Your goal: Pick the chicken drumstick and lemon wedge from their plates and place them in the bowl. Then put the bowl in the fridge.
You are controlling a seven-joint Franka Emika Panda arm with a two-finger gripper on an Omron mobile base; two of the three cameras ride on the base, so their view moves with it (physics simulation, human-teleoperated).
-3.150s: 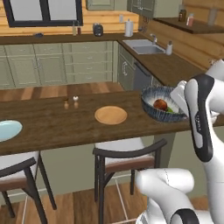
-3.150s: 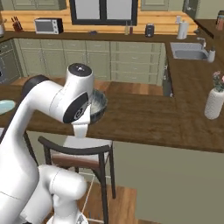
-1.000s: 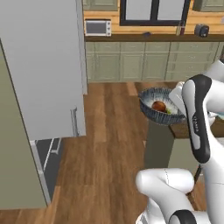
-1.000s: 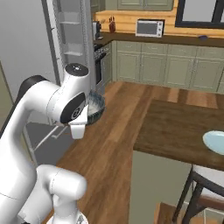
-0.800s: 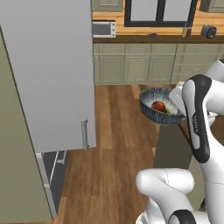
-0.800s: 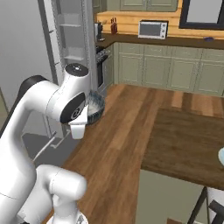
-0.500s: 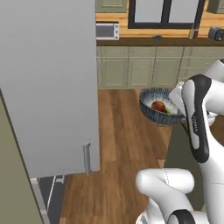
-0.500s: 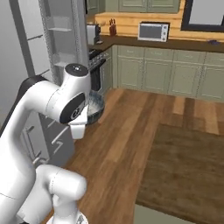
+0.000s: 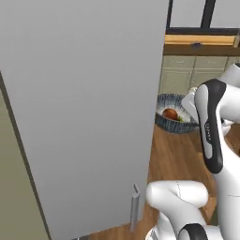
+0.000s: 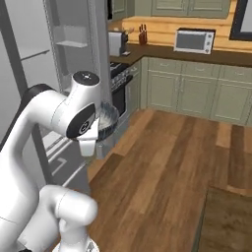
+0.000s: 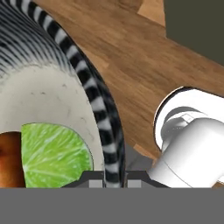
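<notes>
The bowl point(image 9: 176, 115) is up in the air right of the open fridge door point(image 9: 84, 112), over the wooden floor point(image 10: 167, 162). Inside it lie the chicken drumstick point(image 9: 170, 114) and, just beside it, the lemon wedge point(image 11: 54, 155). My gripper point(image 11: 114, 177) is clamped on the bowl's striped rim, one finger inside, one outside.

Bowl point(image 9: 177, 117) held off the wooden floor point(image 10: 167, 162), with the chicken drumstick point(image 9: 170, 114) and lemon wedge point(image 11: 54, 156) side by side inside it (wedge against the inner wall). Fridge door point(image 9: 84, 108) stands left of the bowl; open fridge shelves point(image 10: 71, 43) lie behind it. Microwave point(image 10: 195, 40) sits on the far counter point(image 10: 197, 55).
</notes>
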